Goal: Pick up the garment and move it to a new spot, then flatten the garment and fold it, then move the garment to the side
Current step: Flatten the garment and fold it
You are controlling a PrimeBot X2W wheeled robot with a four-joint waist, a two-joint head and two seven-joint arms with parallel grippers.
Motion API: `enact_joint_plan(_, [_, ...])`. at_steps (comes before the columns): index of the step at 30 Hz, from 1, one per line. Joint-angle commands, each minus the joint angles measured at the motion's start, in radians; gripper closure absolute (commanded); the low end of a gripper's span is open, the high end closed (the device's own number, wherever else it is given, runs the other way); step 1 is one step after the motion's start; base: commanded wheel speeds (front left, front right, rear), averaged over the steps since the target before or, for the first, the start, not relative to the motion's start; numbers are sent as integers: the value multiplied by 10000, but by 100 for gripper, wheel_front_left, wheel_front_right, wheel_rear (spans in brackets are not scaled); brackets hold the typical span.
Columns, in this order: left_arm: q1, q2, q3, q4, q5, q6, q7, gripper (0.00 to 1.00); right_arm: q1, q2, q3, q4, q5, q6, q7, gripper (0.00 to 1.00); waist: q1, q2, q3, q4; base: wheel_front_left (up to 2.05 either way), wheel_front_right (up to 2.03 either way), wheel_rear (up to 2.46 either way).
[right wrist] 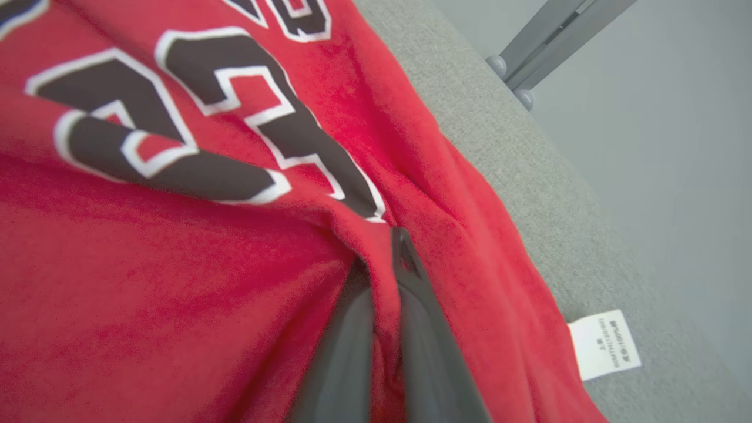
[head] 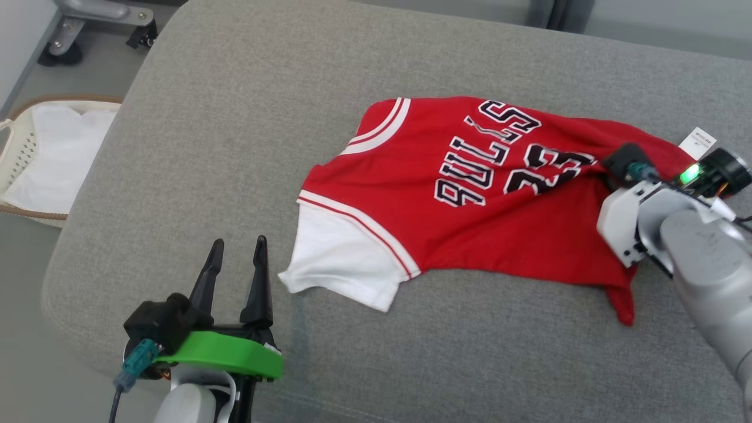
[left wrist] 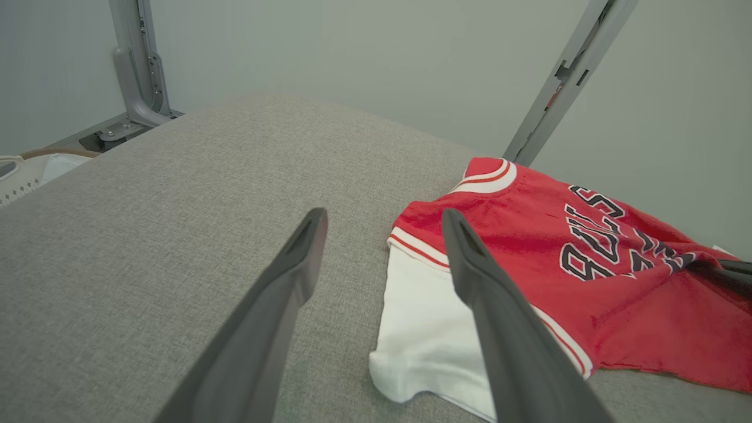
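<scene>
Currently the right claw [right wrist: 383, 258] is pinched shut on a raised fold of the red garment [head: 487, 235], which spreads ahead of it on the grey cushion [head: 235, 117], presumably for lifting. The left claw [head: 239, 242] stands spread and empty, with the white sleeve [head: 341, 258] just to its right.

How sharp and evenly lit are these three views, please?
Head view: soft, even light, jersey crisp, green lamp glaring. Left wrist view: left gripper slightly soft, jersey clear. Right wrist view: jersey near the right gripper blurred, label print barely readable.
</scene>
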Motion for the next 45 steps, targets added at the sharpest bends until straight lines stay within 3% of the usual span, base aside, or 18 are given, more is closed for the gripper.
enact_joint_plan(1, [-212,-10,24,-50,34,-33,0,0,-295,-284,-105,147,77,-23,-69,100,0,0,176,-7,0,0,0])
enact_joint_plan(8, [-377,-40,-117,-71,61,-33,-2,0,-1166,-782,-342,702,-77,-21,-201,100,0,0,428,-195,0,0,0])
enact_joint_plan(9, [-389,-39,-107,-66,70,-33,0,0,-1196,-747,-333,738,-104,-21,-254,79,0,0,436,-247,0,0,0])
enact_joint_plan(10, [-407,-39,-109,-68,82,-33,0,0,-1210,-688,-332,784,-124,-21,-320,7,0,0,433,-318,0,0,0])
enact_joint_plan(11, [-417,-43,-116,-73,98,-33,-2,0,-1201,-640,-310,804,-145,-21,-386,0,0,0,420,-386,0,0,0])
enact_joint_plan(20, [-535,109,-420,-43,246,-33,0,0,-595,-363,-635,61,239,-21,-1071,0,0,0,-52,-1263,0,0,0])
enact_joint_plan(26, [-581,309,-568,176,184,-34,0,0,816,-210,-2159,-2398,356,-21,-1095,0,0,0,-560,-1943,0,0,0])
enact_joint_plan(31, [-243,404,-576,457,103,-34,0,0,2599,545,-3886,-4415,-98,-20,-1099,0,0,0,-1119,-2384,0,0,0])
enact_joint_plan(35, [121,484,-423,690,209,-31,0,0,4034,1625,-5038,-5684,-541,-20,-1100,0,0,0,-1567,-2706,0,0,0])
enact_joint_plan(41, [854,371,-90,805,140,-21,0,0,5806,2490,-5904,-7033,-904,-20,-1101,0,0,0,-2110,-2912,0,0,0])
enact_joint_plan(45, [1281,304,235,771,136,-20,0,0,6660,2578,-5981,-7518,-337,-20,-1102,0,0,0,-2343,-2964,0,0,0])
